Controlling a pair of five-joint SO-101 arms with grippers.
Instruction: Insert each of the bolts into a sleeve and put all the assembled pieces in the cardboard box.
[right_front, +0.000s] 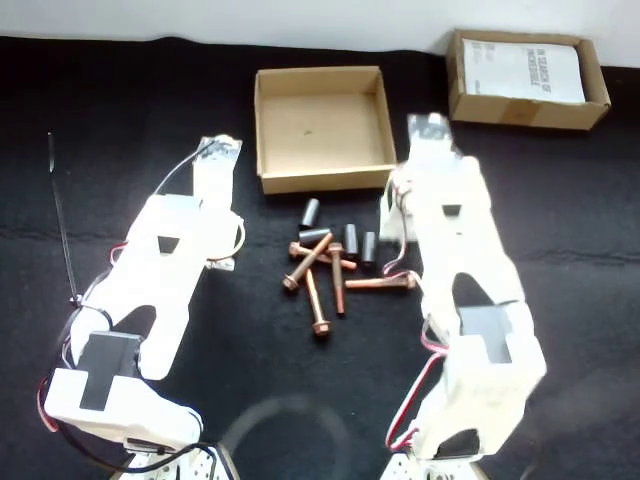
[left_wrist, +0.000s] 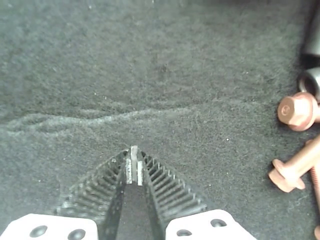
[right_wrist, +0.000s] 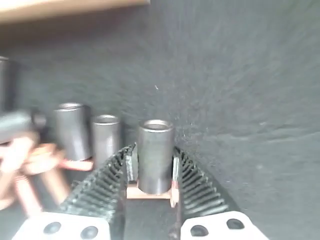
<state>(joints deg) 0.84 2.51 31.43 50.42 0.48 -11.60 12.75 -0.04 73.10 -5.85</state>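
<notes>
The right gripper (right_wrist: 153, 156) has its fingers clamped on an upright sleeve (right_wrist: 156, 140), with a copper piece (right_wrist: 147, 193) beneath it that is largely hidden. The left gripper (left_wrist: 134, 162) is pressed closed, holding nothing. Loose bolts (right_front: 316, 298) and sleeves (right_front: 351, 240) lie near the cardboard box (right_front: 265, 120), on the side toward the arms

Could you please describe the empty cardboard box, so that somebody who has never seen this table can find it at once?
On the black table, find the heap of copper bolts and dark sleeves in the middle. The box stands just behind that heap, square and open on top. The other cardboard box, off to the right, holds a white printed sheet; this one is empty.
</notes>
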